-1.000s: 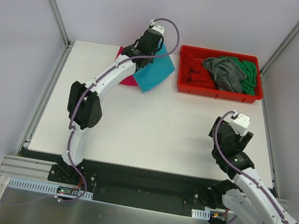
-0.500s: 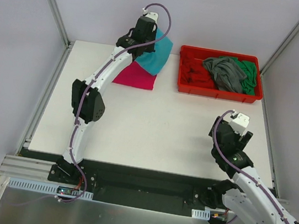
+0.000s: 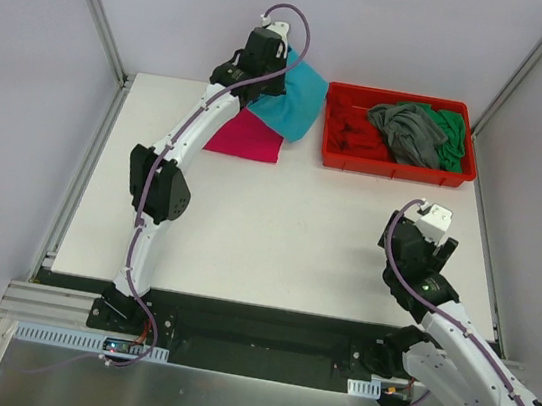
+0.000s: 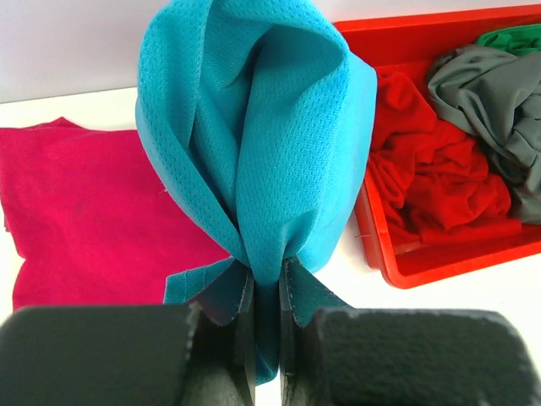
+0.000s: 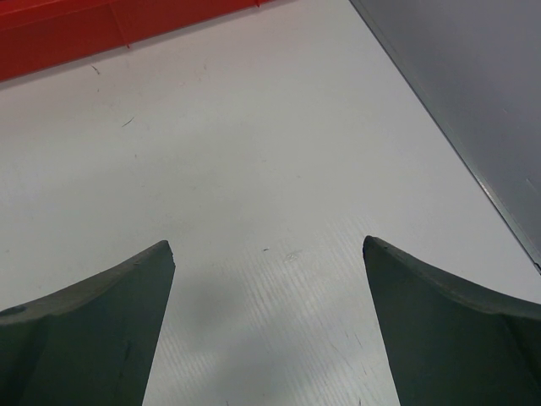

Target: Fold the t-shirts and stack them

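**Top external view.** A rectangular red plastic tray point(image 3: 397, 167) at the far right corner of the white table point(image 3: 277, 234) holds three crumpled shirts. A grey cotton t-shirt point(image 3: 409, 132) lies in the middle, a green t-shirt point(image 3: 456, 131) against the right wall, and a red t-shirt point(image 3: 347, 128) at the left end. A flat magenta-pink t-shirt point(image 3: 244, 141) lies by the table's far edge, left of the tray and apart from it. The teal-blue t-shirt point(image 3: 297, 106) is raised between the two. Open white surface lies between these things and the arm bases.

**Left wrist view.** Here the left gripper point(image 4: 266, 288) is clamped tight on a gathered fold of the teal-blue t-shirt, which bulges beyond the fingers. The pink shirt shows at left and the tray's near left corner at right, with a strip of table between them.

**Right wrist view.** Here the right gripper point(image 5: 266, 254) is spread wide and holds nothing, over bare table. The tray's near wall crosses the upper left corner, and the table's right edge runs diagonally at upper right.
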Robot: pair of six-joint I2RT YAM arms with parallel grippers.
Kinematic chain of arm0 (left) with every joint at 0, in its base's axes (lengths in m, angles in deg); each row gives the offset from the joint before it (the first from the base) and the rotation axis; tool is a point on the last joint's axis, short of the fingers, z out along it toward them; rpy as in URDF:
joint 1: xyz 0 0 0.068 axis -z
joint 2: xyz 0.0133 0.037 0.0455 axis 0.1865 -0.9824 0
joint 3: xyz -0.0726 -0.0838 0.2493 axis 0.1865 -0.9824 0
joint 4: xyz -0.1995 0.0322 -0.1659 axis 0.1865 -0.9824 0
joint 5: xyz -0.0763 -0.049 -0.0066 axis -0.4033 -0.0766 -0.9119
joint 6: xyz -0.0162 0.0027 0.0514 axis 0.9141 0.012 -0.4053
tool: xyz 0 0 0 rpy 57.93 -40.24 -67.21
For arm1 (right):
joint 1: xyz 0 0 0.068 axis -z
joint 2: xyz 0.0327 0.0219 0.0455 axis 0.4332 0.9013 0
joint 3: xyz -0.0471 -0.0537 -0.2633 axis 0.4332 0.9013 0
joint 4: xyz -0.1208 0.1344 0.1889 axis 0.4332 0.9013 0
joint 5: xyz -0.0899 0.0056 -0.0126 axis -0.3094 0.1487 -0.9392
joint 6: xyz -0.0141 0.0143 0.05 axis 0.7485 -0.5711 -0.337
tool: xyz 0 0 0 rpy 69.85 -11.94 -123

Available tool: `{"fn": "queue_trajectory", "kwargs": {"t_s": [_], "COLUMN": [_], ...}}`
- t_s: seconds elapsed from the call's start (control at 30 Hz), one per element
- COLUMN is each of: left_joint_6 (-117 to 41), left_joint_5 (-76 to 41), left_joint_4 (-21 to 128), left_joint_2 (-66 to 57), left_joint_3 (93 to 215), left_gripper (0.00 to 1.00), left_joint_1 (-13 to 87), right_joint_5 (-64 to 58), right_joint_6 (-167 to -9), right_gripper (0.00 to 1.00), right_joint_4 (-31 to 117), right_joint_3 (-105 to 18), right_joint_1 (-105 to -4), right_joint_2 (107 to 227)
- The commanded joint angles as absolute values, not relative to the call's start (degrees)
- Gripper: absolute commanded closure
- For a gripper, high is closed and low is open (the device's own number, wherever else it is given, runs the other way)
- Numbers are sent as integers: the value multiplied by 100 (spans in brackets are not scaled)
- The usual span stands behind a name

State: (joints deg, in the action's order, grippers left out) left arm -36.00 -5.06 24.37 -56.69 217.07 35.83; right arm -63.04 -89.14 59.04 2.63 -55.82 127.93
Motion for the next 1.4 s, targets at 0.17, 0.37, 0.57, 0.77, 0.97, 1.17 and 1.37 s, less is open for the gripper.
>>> {"fn": "queue_trajectory", "kwargs": {"t_s": [0.17, 0.37, 0.57, 0.77, 0.97, 1.17, 1.37], "left_joint_6": [-3533, -3857, -4394, -4631, -5034, -5361, -5449], "left_joint_5": [-728, -904, -1010, -1299, -1572, -1441, -1405], "left_joint_4": [2393, 2200, 1998, 1954, 1936, 1945, 1936], "left_joint_2": [-5413, -5623, -5966, -6309, -6616, -6872, -6986], "left_joint_3": [21335, 21220, 21431, 21527, 21799, 22160, 22187], "left_gripper": [100, 100, 100, 100, 100, 100, 96], "left_joint_1": [3369, 2939, 2649, 2490, 2279, 2183, 2086], "right_joint_5": [-6503, -6556, -6600, -6627, -6609, -6635, -6644], "right_joint_6": [-8989, -9034, -9069, -9087, -9095, -9104, -9078], "right_gripper": [4, 4, 4, 4, 4, 4, 4], "right_joint_4": [5765, 5765, 5783, 5800, 5809, 5835, 5844], "right_joint_3": [273, 273, 282, 282, 256, 229, 185], "right_joint_1": [-5555, -5555, -5547, -5547, -5555, -5547, -5547], "right_joint_2": [12722, 12696, 12678, 12678, 12783, 12898, 13056]}}
